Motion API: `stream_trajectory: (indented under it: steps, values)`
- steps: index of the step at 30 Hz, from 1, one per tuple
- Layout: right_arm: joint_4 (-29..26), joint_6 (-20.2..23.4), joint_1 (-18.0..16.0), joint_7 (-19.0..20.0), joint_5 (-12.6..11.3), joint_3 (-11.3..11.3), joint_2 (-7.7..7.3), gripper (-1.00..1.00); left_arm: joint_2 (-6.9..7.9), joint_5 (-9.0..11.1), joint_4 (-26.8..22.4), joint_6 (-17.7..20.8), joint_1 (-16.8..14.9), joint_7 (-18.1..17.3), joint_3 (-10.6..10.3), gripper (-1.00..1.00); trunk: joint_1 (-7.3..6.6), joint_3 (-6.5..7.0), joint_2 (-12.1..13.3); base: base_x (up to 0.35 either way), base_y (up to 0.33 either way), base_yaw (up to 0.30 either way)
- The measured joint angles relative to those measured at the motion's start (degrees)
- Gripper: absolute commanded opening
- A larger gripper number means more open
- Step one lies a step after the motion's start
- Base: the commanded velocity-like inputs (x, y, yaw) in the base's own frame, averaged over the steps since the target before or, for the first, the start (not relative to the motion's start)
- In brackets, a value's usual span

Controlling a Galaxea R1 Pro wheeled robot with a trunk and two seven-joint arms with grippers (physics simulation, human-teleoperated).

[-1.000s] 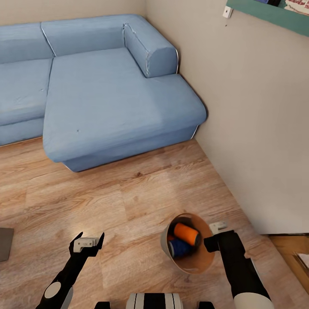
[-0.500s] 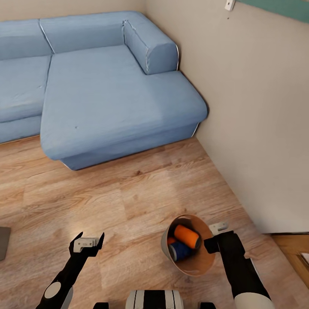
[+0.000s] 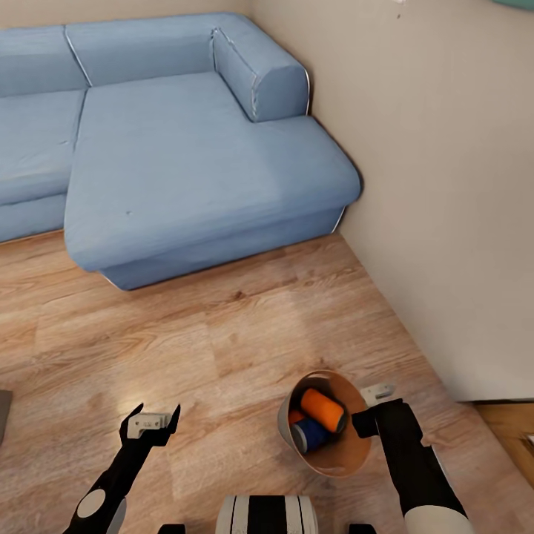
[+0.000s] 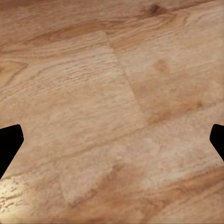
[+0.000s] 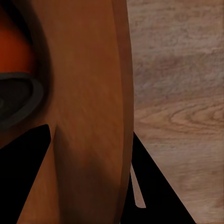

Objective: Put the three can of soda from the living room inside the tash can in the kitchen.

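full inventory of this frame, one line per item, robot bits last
Sofa: 1, light blue, corner type, against the beige wall, on the far side of the floor.
Wall: 1, beige, along the right side.
Wood floor: warm plank, across the near half.
Bin: 1, pale grey outside, copper-brown inside, tilted, held off the floor at its rim by the right gripper.
Orange can: 1, lying inside the bin.
Dark blue can: 1, silver top, inside the bin beside the orange one.
Third can: a reddish sliver behind those two, too hidden to be sure.
Left gripper: open, empty, over bare floor.
Right gripper: shut on the bin's rim; one finger inside, one outside.
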Motion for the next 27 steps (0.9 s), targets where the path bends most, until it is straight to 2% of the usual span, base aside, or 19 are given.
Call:
stream_trajectory:
  steps: [12,15,17,27]
  values:
    - [1.05,-0.01,0.0,-0.08,0.05,0.01,0.0,-1.0,0.0,0.02,0.02,0.0,0.0,0.0,0.0,1.0,2.64,-2.15,-4.81,0.0,0.0,0.0]
    - [1.1,-0.01,0.0,-0.05,0.05,0.03,0.0,-1.0,0.0,0.07,0.01,0.0,0.0,0.0,0.0,1.0,2.64,-2.16,-4.83,0.0,0.0,0.0]
    - [1.75,-0.46,0.02,0.03,1.14,0.62,-0.09,-1.0,0.13,0.03,0.65,0.0,-0.54,0.0,-0.09,1.0,2.65,-2.17,-4.83,0.0,0.0,0.0]
    - [1.8,-0.5,0.0,0.02,6.68,0.64,-0.09,-1.0,0.12,0.03,1.52,0.0,-0.54,0.0,-0.09,1.0,2.64,-2.16,-4.83,0.0,0.0,0.0]
